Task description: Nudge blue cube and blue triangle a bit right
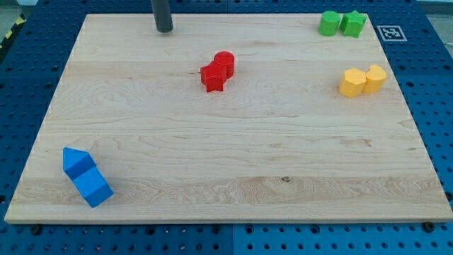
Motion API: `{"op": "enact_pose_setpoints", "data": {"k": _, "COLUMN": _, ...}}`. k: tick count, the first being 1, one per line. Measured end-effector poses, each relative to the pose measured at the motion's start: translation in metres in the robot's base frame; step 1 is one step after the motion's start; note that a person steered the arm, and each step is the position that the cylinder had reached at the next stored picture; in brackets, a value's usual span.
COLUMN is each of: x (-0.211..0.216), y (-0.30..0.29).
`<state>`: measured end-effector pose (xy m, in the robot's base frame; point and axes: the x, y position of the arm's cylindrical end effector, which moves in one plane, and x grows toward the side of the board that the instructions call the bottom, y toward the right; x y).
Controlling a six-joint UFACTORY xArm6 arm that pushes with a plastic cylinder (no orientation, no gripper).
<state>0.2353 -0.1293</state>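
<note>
Camera view: my tip [163, 30] top-centre of bench [233, 156], well apart from touching blue triangle [74, 160] and blue cube [93, 186] lower left; no pincer visible, state unknown.

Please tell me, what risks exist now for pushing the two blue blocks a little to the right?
1. My tip is at the view's top, far from the blue cube and blue triangle block at bottom left; a straight path stays clear of the red blocks.
2. The pair sits diagonally, touching; one push may rotate or separate them.
3. They lie near the wooden board left edge, leaving little room behind them.
</note>
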Motion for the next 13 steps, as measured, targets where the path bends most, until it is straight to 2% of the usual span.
{"op": "enact_pose_setpoints", "data": {"k": 4, "x": 0.009, "y": 0.005}}
{"op": "enact_pose_setpoints", "data": {"k": 7, "x": 0.127, "y": -0.064}}
{"op": "enact_pose_setpoints", "data": {"k": 12, "x": 0.273, "y": -0.142}}
{"op": "enact_pose_setpoints", "data": {"k": 13, "x": 0.306, "y": -0.142}}
